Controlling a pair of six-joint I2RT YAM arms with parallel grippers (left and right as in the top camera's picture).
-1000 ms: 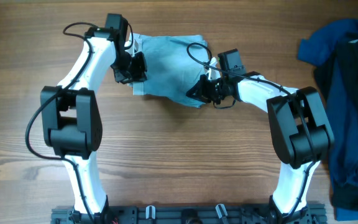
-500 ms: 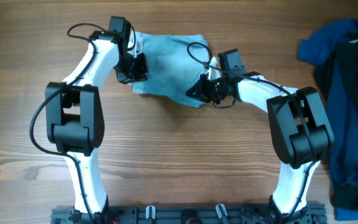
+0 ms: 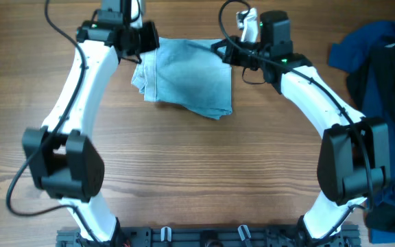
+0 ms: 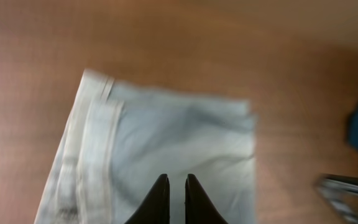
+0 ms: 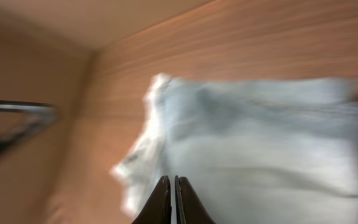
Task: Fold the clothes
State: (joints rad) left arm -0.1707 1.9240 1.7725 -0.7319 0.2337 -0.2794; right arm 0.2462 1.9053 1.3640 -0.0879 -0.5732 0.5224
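two grippers hovering over folded jeans [image 3: 187, 77] lying on wooden worktop [image 3: 197, 171], left gripper [image 4: 172, 194] jaws nearly closed, gripping nothing, right gripper [image 5: 171, 198] jaws pressed together, empty, views blurring

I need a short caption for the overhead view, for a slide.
Both grippers, left and right, above the folded light blue jeans.

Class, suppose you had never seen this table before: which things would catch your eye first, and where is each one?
First, the folded light blue jeans lying at the far middle of the wooden table. The two white arms arch toward them, the left gripper at their far left corner and the right gripper at their far right corner. A heap of dark blue and black garments fills the right edge.
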